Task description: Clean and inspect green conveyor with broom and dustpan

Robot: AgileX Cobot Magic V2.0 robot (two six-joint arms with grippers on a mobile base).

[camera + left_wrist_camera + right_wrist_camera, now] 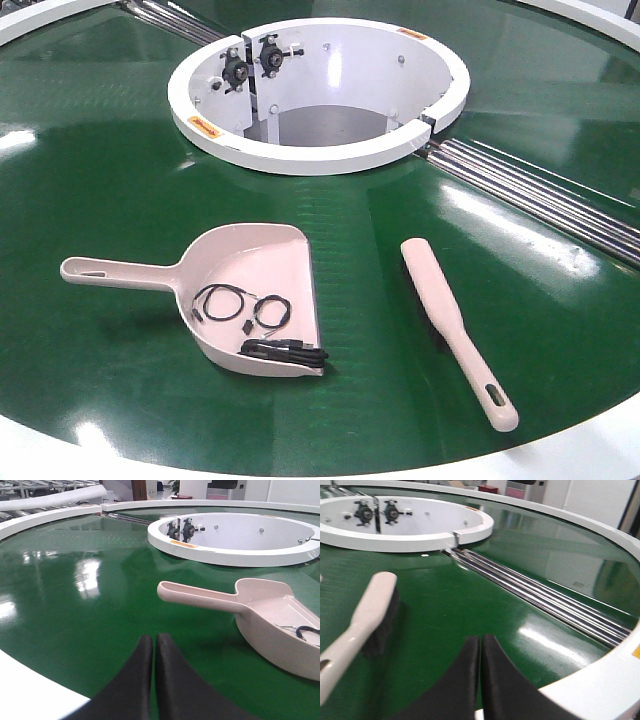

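Leftmost on the green conveyor lies the dustpan, black cables coiled inside, then the broom just beside it, bristles down, while the left gripper and right gripper both hover empty, fingers pressed together.

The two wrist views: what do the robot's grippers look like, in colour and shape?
In each wrist view only the fingers show. The left gripper has two matte black fingers that are broad at the bottom of the picture and curve to narrow rounded tips. The right gripper has the same matte black, curved fingers. No cables, markings or arm links are visible, and neither arm appears in the front view.
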